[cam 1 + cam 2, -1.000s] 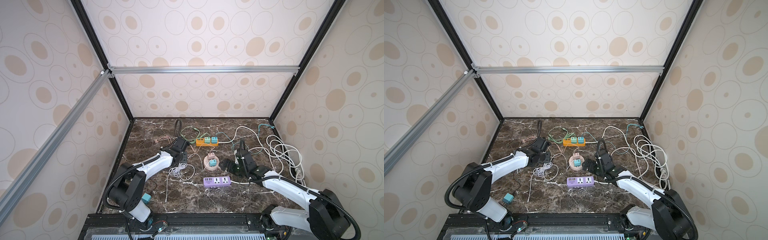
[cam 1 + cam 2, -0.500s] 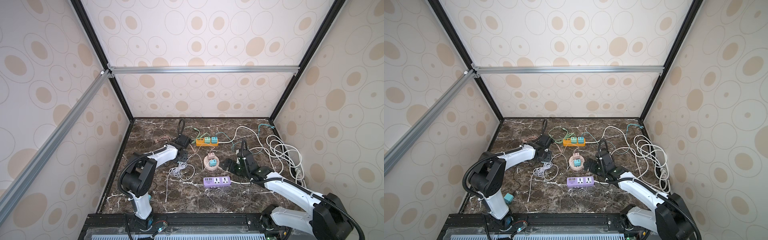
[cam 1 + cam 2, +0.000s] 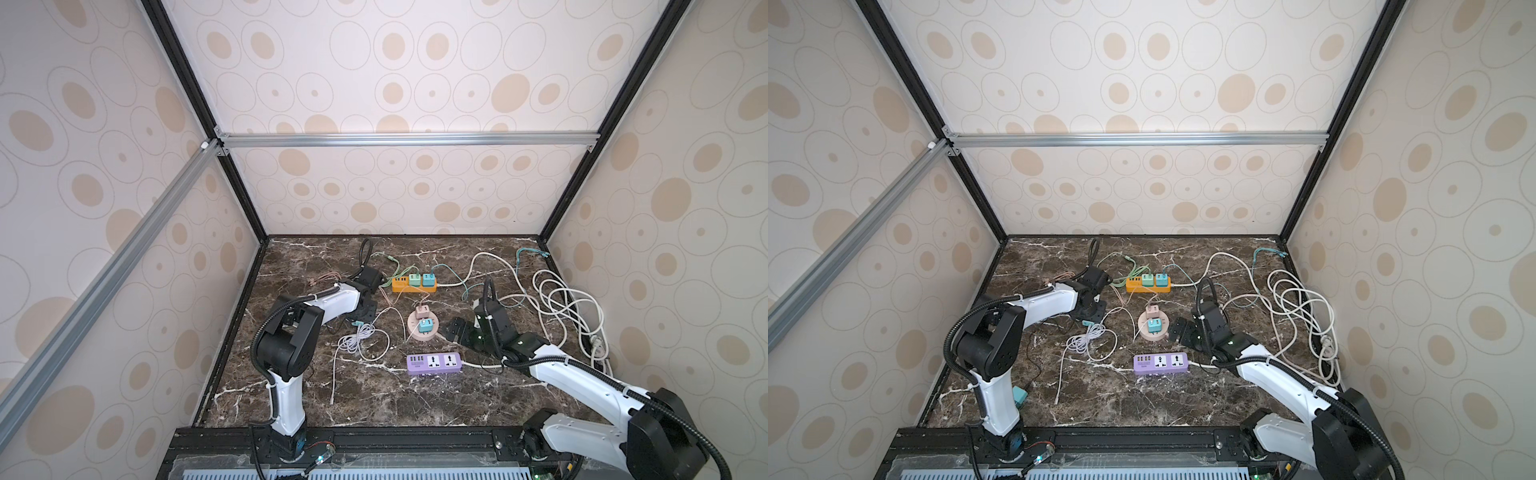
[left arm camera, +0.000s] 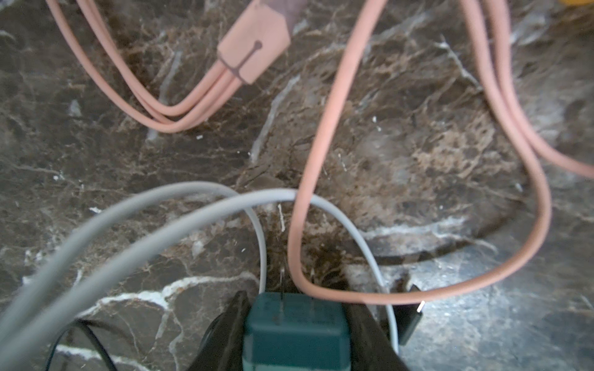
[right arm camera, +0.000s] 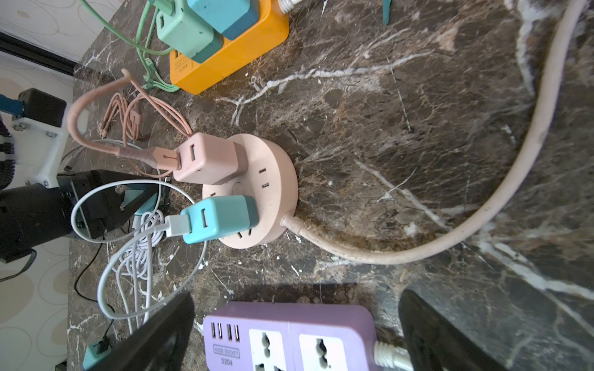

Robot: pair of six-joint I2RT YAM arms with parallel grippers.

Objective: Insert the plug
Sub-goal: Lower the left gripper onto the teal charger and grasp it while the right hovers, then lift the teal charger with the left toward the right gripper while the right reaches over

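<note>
Straddling the purple power strip [image 5: 289, 337] at the bottom of the right wrist view, the right gripper [image 5: 297, 300] stands spread as wide as it goes and holds nothing. Both of the strip's sockets are free. Just beyond it, at mid-frame in a top view, sits the round pink socket [image 3: 432, 332] with two chargers in it. Left of that, the left gripper [image 4: 295, 308] is clamped on the teal plug [image 4: 294, 334], low over the marble table [image 3: 374, 399]. At the far end, the orange power strip [image 3: 413, 286] carries two more chargers.

The main risk is snagging. A pink cable [image 4: 321, 135] loops right across the plug's prong face, and a white cable [image 4: 193, 208] arcs just beside it. Carrying the plug off could drag either loop along or trap it between prongs and socket. The plug could also twist in the grip if a cable pulls.

In the left wrist view the prongs point toward the top of the frame, at the marble. The plug's long axis seems to run the same way, along the fingers.
</note>
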